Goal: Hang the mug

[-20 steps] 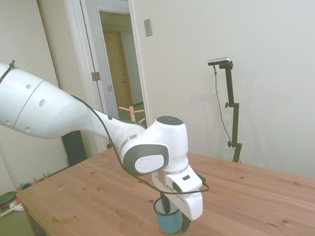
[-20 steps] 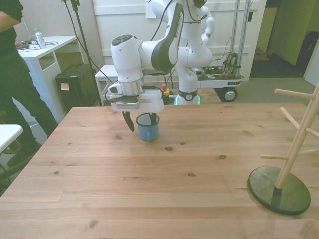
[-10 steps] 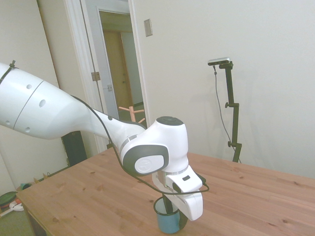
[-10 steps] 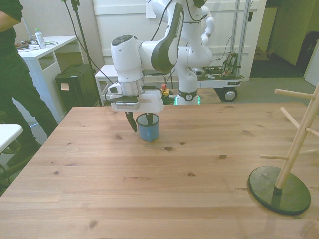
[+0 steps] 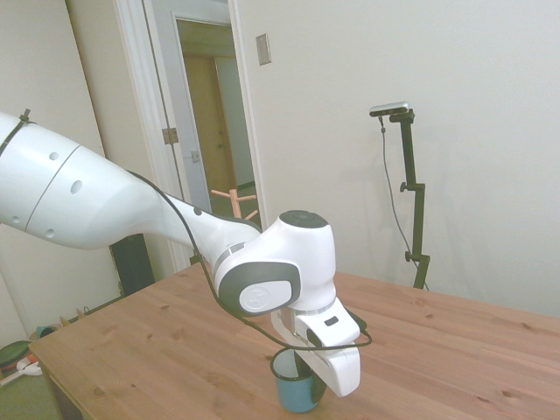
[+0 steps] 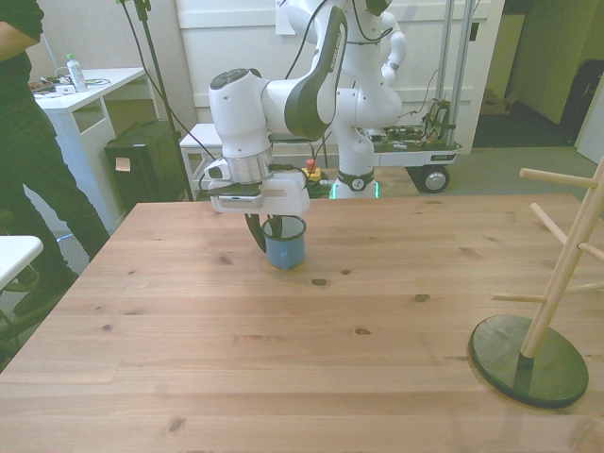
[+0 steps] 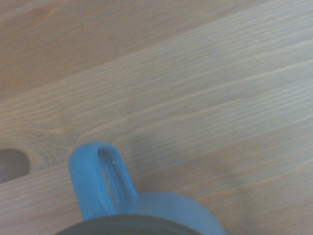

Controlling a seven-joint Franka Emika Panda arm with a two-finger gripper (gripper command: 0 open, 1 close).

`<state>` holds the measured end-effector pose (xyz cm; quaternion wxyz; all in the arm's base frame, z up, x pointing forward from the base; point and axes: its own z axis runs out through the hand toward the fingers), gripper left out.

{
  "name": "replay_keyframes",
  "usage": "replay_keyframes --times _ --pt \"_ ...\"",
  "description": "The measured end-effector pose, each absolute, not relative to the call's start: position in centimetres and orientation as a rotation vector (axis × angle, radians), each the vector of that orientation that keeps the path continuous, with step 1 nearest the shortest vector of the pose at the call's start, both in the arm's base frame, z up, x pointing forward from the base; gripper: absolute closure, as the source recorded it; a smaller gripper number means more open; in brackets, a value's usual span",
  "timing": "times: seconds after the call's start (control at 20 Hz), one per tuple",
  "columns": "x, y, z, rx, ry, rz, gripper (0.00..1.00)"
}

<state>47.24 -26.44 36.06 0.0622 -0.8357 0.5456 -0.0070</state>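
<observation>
Front view shows the gripper (image 6: 271, 237) down at the mug (image 6: 284, 246), one dark finger (image 6: 256, 235) outside the wall on the front view's left and the other dipping inside the cup, so the fingers look clamped on that wall. The mug stands upright on the wooden table (image 6: 302, 349), directly under the white hand. From the side view the gripper (image 5: 308, 382) covers much of the mug (image 5: 294, 392), and only the dark rim and blue body show below the white housing. Up close in the wrist view, the mug (image 7: 161, 210) has its blue loop handle (image 7: 100, 178) sticking out flat over the boards, beside a dark knot in the wood (image 7: 12, 165). Well away from the hand, toward the front view's right, a wooden peg rack (image 6: 557, 274) rises from a dark round base. A person in dark clothes (image 6: 28, 151) stands off the table on the other side of the hand.
</observation>
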Motion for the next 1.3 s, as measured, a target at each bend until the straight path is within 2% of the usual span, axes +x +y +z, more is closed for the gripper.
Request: replay_keyframes --times 0.5,0.7,0.95,1.3 --pt "47.3 -26.5 36.2 -2.526 1.650 -0.028 1.00" --pt "47.9 -27.4 37.9 -2.520 1.654 -0.077 1.00" --pt "48.8 -28.4 42.6 -2.513 1.644 -0.150 1.00" --pt "53.9 -24.9 53.4 -2.506 1.598 -0.262 1.00"
